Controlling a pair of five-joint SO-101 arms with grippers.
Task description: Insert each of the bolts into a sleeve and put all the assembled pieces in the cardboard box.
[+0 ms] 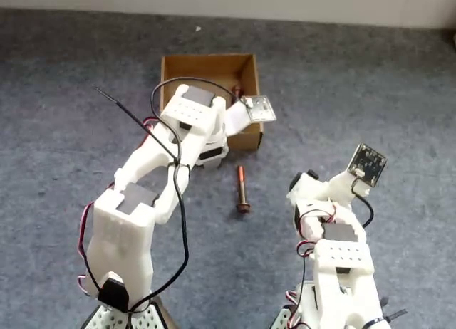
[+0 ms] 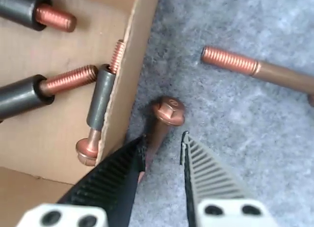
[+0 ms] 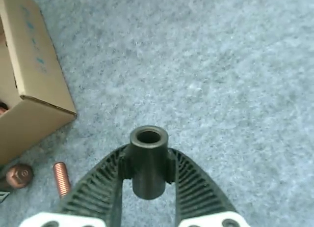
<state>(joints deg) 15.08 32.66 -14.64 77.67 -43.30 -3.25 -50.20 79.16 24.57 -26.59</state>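
left gripper: fingers narrowly parted astride a bolt, just beside the cardboard box outer wall. three sleeved bolts lie inside the box. right gripper: clamped on a dark sleeve. second bolt lies loose nearby on the grey carpet.

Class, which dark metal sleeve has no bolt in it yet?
The dark grey metal sleeve gripped in the right pincer: its bore is visibly hollow. The three sleeves in the brown cardboard box each have a copper bolt through them.
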